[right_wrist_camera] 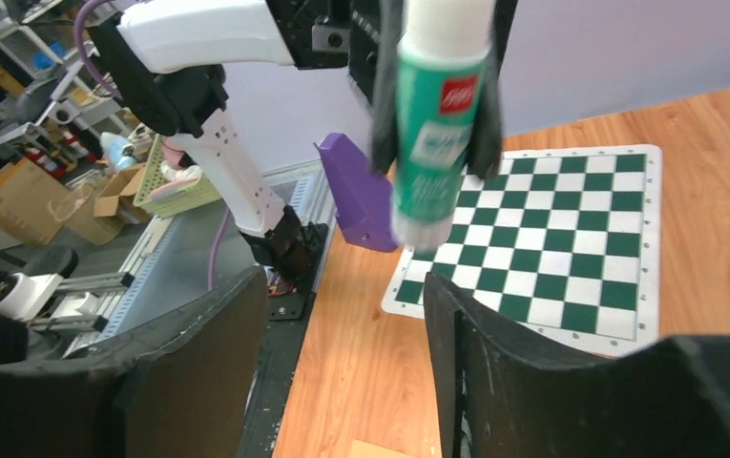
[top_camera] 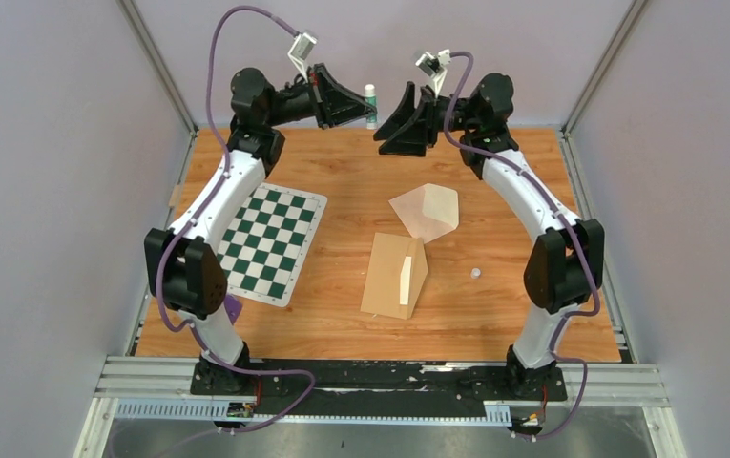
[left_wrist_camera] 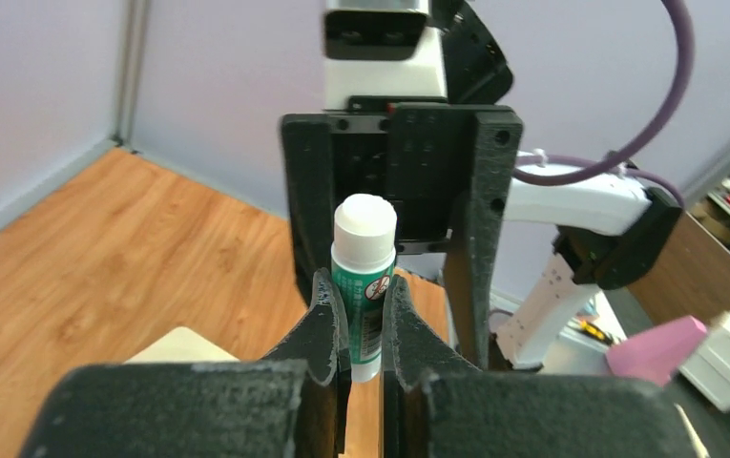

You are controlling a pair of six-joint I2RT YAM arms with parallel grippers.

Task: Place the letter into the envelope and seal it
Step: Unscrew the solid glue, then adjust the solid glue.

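Left arm (top_camera: 213,205) stretched far forward, left gripper (left_wrist_camera: 365,315) clamped tight on the upright glue stick (left_wrist_camera: 365,272). Right arm (top_camera: 532,205) mirrors it, right gripper (right_wrist_camera: 346,305) facing the glue stick from just beside it, jaws spread wide and clear of it.

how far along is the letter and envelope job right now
Done: letter inserted. The letter appears to lie inside the envelope, whose flap looks open. In hand: left tool shut on the glue stick; right tool open beside it. Left: glue, seal.
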